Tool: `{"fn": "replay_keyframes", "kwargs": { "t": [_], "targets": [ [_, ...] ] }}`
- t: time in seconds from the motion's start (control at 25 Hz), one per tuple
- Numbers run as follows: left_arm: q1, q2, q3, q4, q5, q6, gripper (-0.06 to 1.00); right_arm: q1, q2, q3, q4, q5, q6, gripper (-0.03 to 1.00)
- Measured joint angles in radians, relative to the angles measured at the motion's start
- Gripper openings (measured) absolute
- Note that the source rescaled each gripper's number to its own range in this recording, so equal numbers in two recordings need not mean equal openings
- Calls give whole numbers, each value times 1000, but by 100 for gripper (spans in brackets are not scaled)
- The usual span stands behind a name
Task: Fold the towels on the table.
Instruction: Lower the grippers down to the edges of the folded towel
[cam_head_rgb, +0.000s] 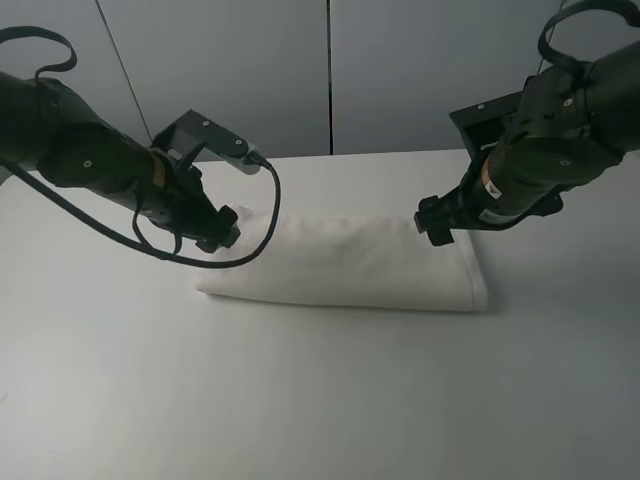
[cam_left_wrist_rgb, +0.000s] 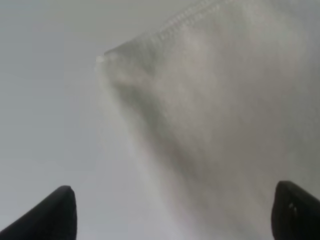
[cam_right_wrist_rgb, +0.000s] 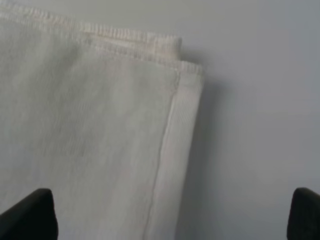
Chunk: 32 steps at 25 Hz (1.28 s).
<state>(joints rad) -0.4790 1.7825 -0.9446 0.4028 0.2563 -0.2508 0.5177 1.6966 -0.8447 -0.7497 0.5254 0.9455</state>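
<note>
A folded white towel lies at the centre of the frame on the pale table. It forms a long, flat bundle that runs from left of centre to right of centre, with its rounded folded edge toward the lower right. Two black robot arms reach in from the upper corners.

The left gripper hangs at the towel's left end, close above the far-left corner of the cloth. A black cable loops under that arm and across the towel's end. The right gripper hangs over the far edge of the towel, near its right end. From this high view it cannot be told whether either gripper touches the cloth.

The left wrist camera shows the left gripper's dark fingertips spread wide with nothing clasped between them. A blurred towel corner with a stitched hem lies beyond them, next to bare tabletop.

The right wrist camera shows that gripper's fingertips just as wide apart and also empty. Past them lies a towel corner of several stacked layers, the hems slightly offset, with a border band along one side and bare table alongside.
</note>
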Motion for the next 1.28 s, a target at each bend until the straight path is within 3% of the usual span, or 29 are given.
{"fn": "replay_keyframes", "kwargs": {
  "t": [0.12, 0.24, 0.36, 0.56, 0.68, 0.8, 1.28],
  "targets": [
    [0, 2, -21, -46, 78, -40, 99, 0, 2, -10, 116, 18, -84, 100],
    [4, 19, -86, -68, 193, -50, 99, -5, 4, -63, 294, 91, -236, 100],
    [31, 49, -180, -124, 312, -46, 99, -21, 4, -125, 388, 161, -296, 100],
    [112, 133, -315, -321, 437, 92, 99, -42, 4, -177, 528, 222, -397, 100],
    [155, 195, -365, -419, 486, 166, 99, -53, 4, -177, 560, 246, -417, 100],
    [163, 240, -374, -449, 490, 207, 99, -57, 4, -177, 567, 265, -436, 100],
    [163, 352, -402, -450, 458, 225, 99, -59, 4, -177, 577, 280, -442, 100]
  ]
}}
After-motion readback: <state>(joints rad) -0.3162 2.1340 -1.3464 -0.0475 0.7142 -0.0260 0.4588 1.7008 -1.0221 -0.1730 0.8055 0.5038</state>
